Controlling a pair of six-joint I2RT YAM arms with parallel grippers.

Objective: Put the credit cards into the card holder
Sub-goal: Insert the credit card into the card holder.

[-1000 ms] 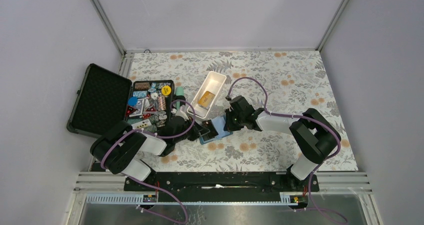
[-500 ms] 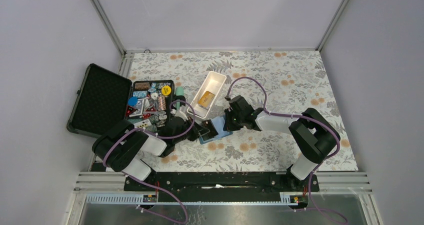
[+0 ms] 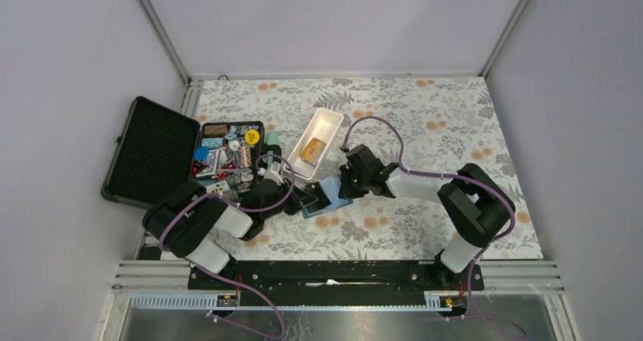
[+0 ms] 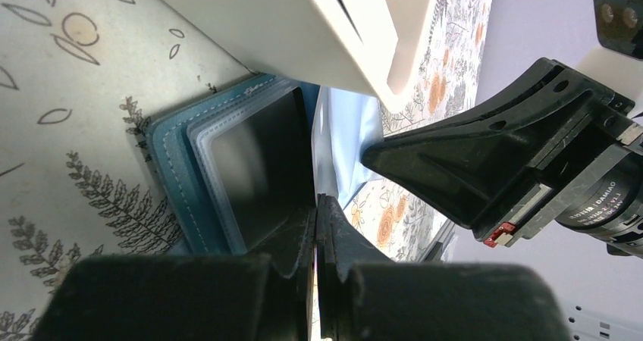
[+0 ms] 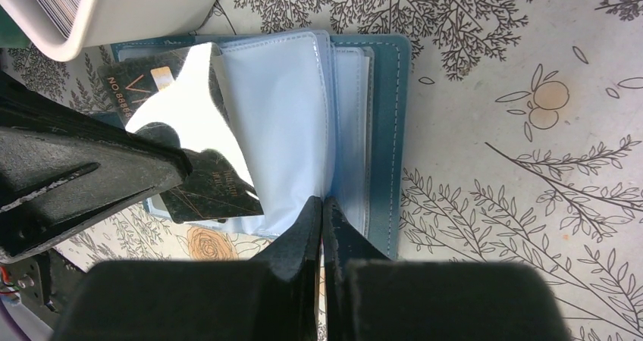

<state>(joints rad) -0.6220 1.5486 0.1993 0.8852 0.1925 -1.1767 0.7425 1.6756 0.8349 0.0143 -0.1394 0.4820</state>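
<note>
The teal card holder (image 3: 327,197) (image 5: 388,129) lies open on the floral cloth between both grippers. My right gripper (image 5: 323,204) (image 3: 346,185) is shut on the edge of one of its light blue inner pages (image 5: 280,121), which stands lifted. The dark credit card (image 5: 211,193) (image 4: 261,159) is held tilted up over the left side's clear sleeve, one corner past the holder's edge. My left gripper (image 4: 315,212) (image 3: 305,201) is shut on that card's edge. The golden credit card (image 3: 312,150) lies in the white tray (image 3: 327,117).
The white tray's corner (image 4: 394,76) (image 5: 114,15) sits right beside the holder. An open black foam-lined case (image 3: 148,150) and its tray of small colourful trinkets (image 3: 227,153) are at the left. Grey walls enclose the cloth.
The left arm's body has crept slightly to the right. Both grippers, the card holder and the cards stay where they were.
</note>
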